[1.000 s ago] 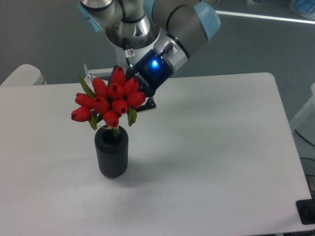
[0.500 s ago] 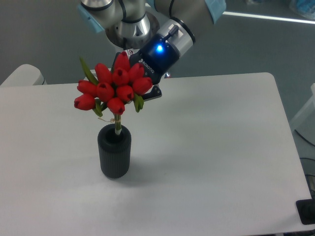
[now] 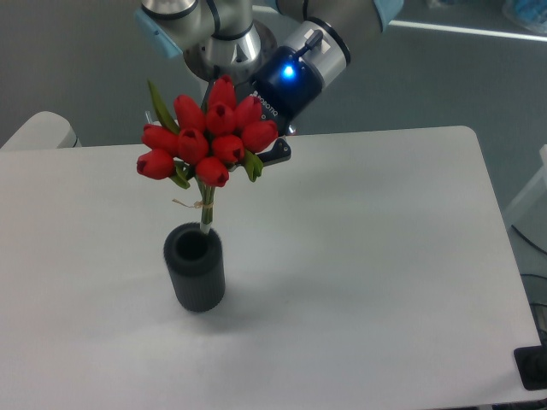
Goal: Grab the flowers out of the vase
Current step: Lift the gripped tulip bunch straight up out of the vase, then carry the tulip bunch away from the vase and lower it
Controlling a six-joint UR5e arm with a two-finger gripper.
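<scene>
Only the vase (image 3: pixel 195 278) stands on the white table (image 3: pixel 385 256), with the flowers (image 3: pixel 208 141) right above it, so there's open room everywhere else.

flowers (image 3: pixel 208 141) higher — stems nearly out, vase (image 3: pixel 195 266)

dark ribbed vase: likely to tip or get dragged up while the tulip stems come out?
Probably stays put: the short dark ribbed cylinder vase looks squat and thick-walled, standing upright on the white table. Drag seems slight, since only thin green stems of the red tulip bunch reach its hole. The gripper is mostly hidden behind the buds, so any sideways pull is hard to judge.
</scene>
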